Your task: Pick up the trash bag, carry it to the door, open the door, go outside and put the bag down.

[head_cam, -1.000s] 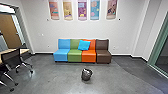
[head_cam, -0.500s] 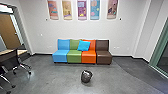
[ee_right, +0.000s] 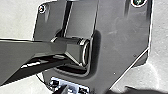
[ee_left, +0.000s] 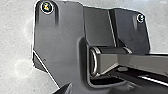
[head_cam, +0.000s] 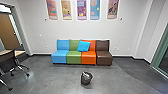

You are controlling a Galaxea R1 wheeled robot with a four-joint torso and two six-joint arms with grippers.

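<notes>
Dark grey robot parts lie close by the left gripper [ee_left: 95,89] in the left wrist view and by the right gripper [ee_right: 94,90] in the right wrist view; whether either is released, clenched or grasping anything, I cannot tell.

Ahead of the robot, one black trash bag [head_cam: 86,78] sits on the grey floor [head_cam: 50,78], a little in front of the seating and apart from it. It is a squat, rounded bundle, only slightly taller than wide, so its long axis runs roughly upright, with paler creases near its top. Which way its opening points is too blurred to tell.

To the left are parts of dark-backed chairs [head_cam: 7,55] with shiny legs; they overlap and are cut off, so I cannot tell how many. A pale tabletop [head_cam: 19,53] is beside them.

Beyond the bag stand four armless seats side by side: one blue [head_cam: 59,56], one green [head_cam: 74,57], one orange [head_cam: 88,57] and one brown [head_cam: 104,57]. One bright blue cushion [head_cam: 83,46] leans, tilted, across the green and orange backs. To the right is a green-framed glass panel [head_cam: 163,61].

Five coloured hangings [head_cam: 81,10] line the white wall [head_cam: 80,30] behind. Through the opening at left is one brown door [head_cam: 8,30].
</notes>
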